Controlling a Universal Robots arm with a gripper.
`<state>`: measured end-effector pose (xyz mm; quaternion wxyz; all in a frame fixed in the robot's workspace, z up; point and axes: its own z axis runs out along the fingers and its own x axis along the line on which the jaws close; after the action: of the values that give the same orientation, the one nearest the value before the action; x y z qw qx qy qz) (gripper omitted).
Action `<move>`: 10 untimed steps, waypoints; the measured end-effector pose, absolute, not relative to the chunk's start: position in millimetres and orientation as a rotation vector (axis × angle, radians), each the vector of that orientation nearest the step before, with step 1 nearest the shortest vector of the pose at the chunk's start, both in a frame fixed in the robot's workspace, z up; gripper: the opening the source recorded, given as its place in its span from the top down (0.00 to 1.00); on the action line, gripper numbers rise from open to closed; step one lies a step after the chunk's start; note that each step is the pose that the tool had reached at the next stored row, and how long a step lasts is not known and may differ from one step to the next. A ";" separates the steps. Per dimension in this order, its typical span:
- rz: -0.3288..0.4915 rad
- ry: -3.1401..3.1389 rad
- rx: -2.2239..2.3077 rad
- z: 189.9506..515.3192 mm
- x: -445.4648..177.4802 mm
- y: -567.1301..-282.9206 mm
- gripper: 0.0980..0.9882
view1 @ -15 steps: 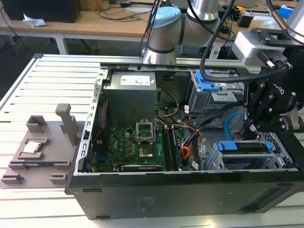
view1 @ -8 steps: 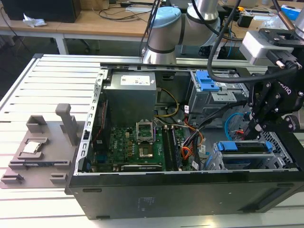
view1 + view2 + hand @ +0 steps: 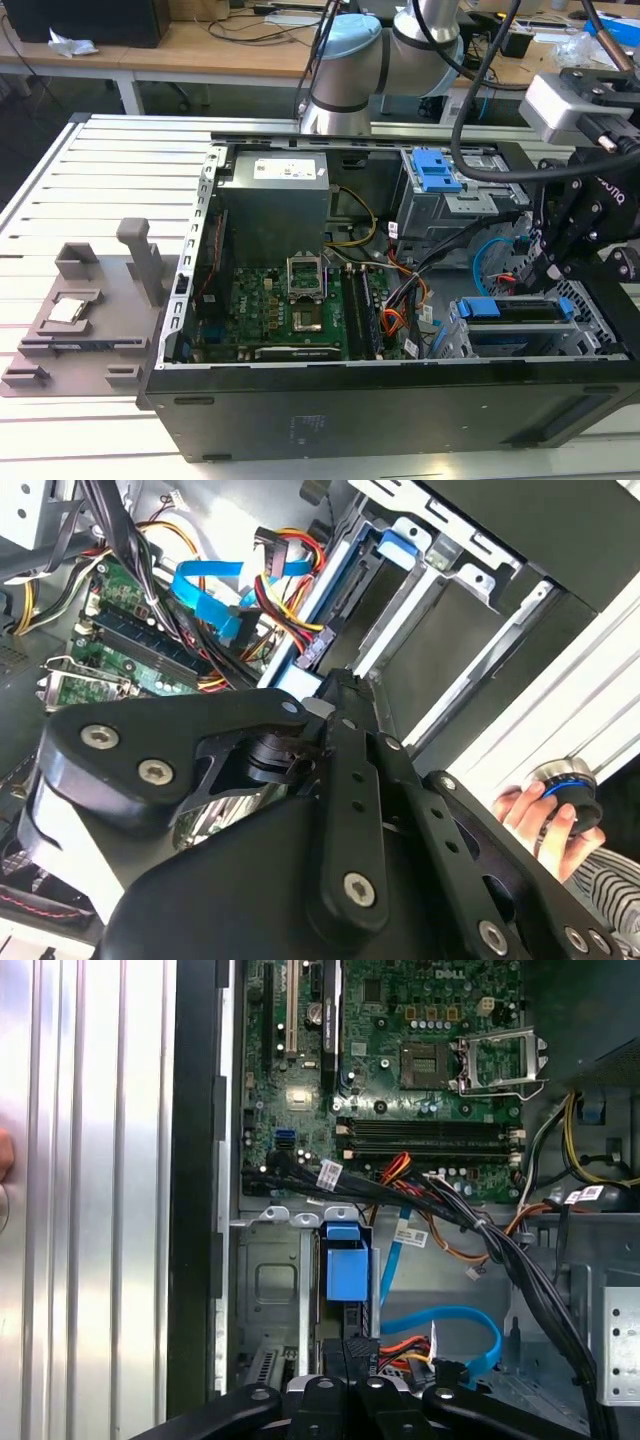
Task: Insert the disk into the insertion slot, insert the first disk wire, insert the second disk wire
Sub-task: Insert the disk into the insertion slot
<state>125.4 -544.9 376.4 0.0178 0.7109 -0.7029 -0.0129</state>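
The disk (image 3: 512, 309), silver in a bright blue carrier, lies inside the insertion slot (image 3: 456, 338), a silver cage at the case's front corner on the exterior view's right. Its blue carrier end (image 3: 347, 1265) faces my gripper (image 3: 348, 1362), which hovers just behind it. The black fingers (image 3: 340, 695) look shut on the black connector (image 3: 352, 1343) of a red, yellow and black disk wire (image 3: 402, 1344), held close to the disk's rear edge. A blue flat disk wire (image 3: 445, 1324) loops loose beside it. In the exterior view my gripper (image 3: 530, 275) hangs over the slot.
A taller grey cage with a blue latch (image 3: 437, 170) stands behind the slot. The motherboard (image 3: 290, 310) and black cable bundles (image 3: 430, 1195) lie beside the gripper. A person's hand (image 3: 525, 810) holds a round knob outside the case. A grey fixture (image 3: 90, 310) sits on the exterior view's left.
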 end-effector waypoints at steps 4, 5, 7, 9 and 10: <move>-0.040 -2.183 2.208 372.2 127.2 -544.9 0.99; -0.040 -2.183 2.208 371.8 128.3 -544.9 0.99; -0.040 -2.183 2.208 371.7 128.5 -544.9 0.99; -0.040 -2.183 2.208 371.8 128.6 -544.9 0.99; -0.040 -2.183 2.208 371.8 128.6 -544.9 0.99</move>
<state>128.6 -544.9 371.8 0.0179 0.7110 -0.7029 -0.0129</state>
